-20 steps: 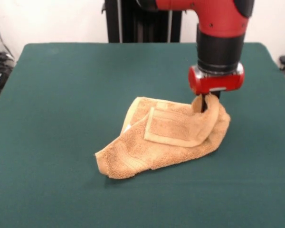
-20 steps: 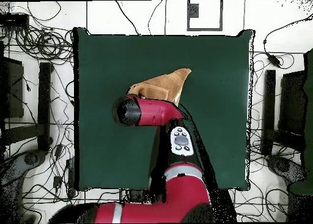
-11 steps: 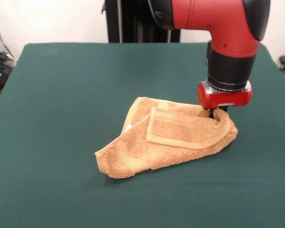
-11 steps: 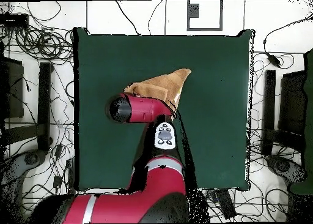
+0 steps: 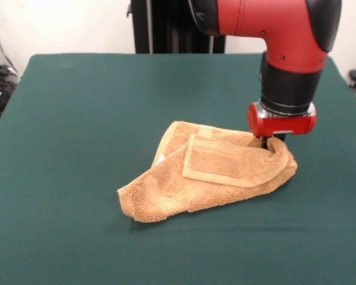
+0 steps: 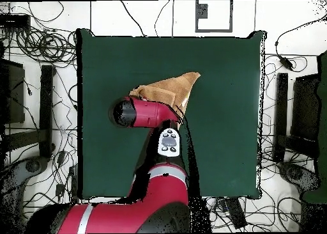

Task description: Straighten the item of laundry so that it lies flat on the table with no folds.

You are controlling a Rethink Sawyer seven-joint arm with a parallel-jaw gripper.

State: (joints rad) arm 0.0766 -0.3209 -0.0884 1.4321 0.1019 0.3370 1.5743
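Observation:
The item of laundry (image 5: 207, 172), a golden-tan terry towel, lies crumpled and folded over itself near the middle of the green table (image 5: 77, 107). A banded flap lies doubled across its top. My gripper (image 5: 272, 142) stands at the towel's right end, pressed into the cloth and shut on the raised hem there. In the overhead view the towel (image 6: 169, 89) shows as a tan wedge, partly covered by the red arm (image 6: 144, 113). The arm's wrist hides the gripper there.
The table (image 6: 223, 71) spreads wide on every side of the towel. Cables, stands and dark equipment (image 6: 38, 110) crowd the floor beyond both side edges. The black pedestal (image 5: 178, 27) rises behind the far edge.
The gripper came down and moved right with the towel's end, pulling that end outward. In the last half second it has barely shifted.

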